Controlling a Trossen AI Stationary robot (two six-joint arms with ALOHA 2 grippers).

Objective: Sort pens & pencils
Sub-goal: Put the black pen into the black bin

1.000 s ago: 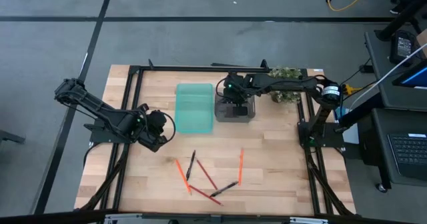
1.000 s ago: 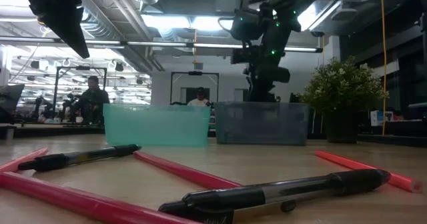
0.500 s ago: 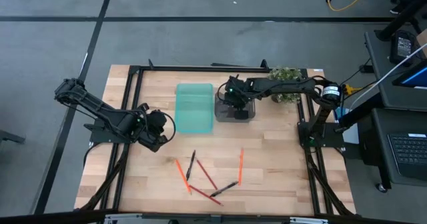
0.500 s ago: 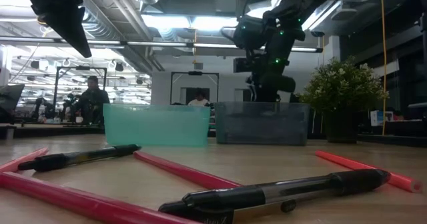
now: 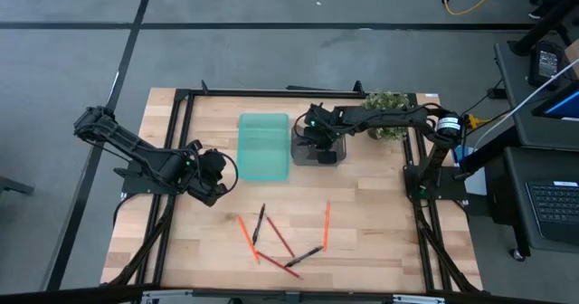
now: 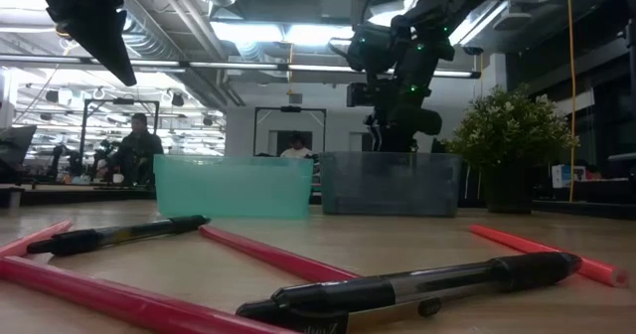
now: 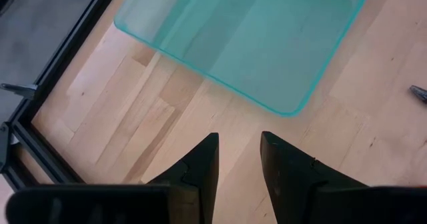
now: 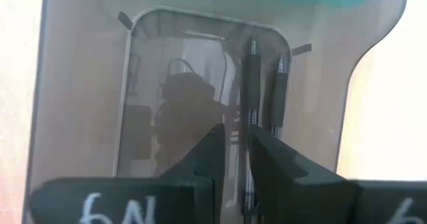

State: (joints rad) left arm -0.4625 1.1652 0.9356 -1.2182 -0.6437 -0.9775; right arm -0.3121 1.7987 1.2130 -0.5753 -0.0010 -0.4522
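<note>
On the near half of the table lie two black pens (image 5: 261, 223) (image 5: 305, 255) among orange and red pencils (image 5: 244, 234) (image 5: 280, 237) (image 5: 326, 224). Two more pens (image 8: 252, 77) (image 8: 278, 87) lie side by side on the floor of the grey bin (image 5: 317, 148). My right gripper (image 8: 235, 144) reaches down into that bin, its fingers a little apart just above the pens; I see nothing held between them. My left gripper (image 7: 239, 151) hangs open over bare wood near a corner of the empty teal bin (image 5: 263, 146).
The teal bin and the grey bin stand side by side at the table's far middle. A potted plant (image 5: 387, 114) sits to the right of the grey bin. A black frame (image 5: 181, 114) borders the table. People (image 6: 134, 145) sit in the room beyond.
My right gripper has sunk a little deeper into the grey bin and is still moving. The pens and pencils on the near half of the table lie as before.
</note>
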